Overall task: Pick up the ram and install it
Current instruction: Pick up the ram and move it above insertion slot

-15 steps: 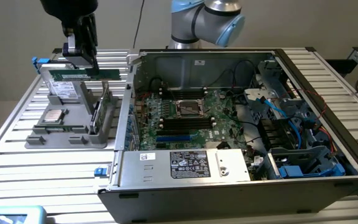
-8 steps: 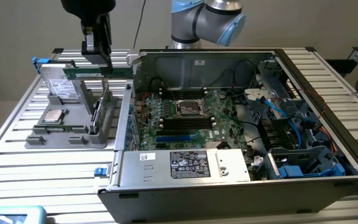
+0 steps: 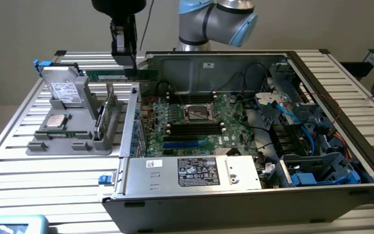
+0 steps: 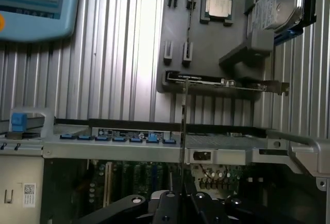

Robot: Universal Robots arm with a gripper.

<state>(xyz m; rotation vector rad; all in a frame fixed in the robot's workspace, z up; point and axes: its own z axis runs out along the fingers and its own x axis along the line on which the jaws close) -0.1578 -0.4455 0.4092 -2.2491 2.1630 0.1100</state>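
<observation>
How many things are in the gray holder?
4: a hard drive propped at one end, a square chip lying flat in the middle, a green card standing on the side nearest the computer case, a ram stick held between clips. Smaller ones may be hidden.

On the slatted table [image 3: 18,165], clock centred on the motherboard [image 3: 196,129] in the exterior view: open computer case [image 3: 239,207] around it, power supply [image 3: 196,171] at six o'clock, drive cage [image 3: 320,168] at four, arm base [image 3: 216,22] at twelve behind the case. At nine o'clock, outside the case wall, holder tray [image 3: 64,145] with hard drive [image 3: 65,90] on its far end, processor [image 3: 56,120] near its middle and upright card [image 3: 109,109] along its case-side edge. At eleven o'clock, gripper [image 3: 128,70] above the line between tray and case, the ram [image 3: 105,76] clamped level between its fingers.
</observation>
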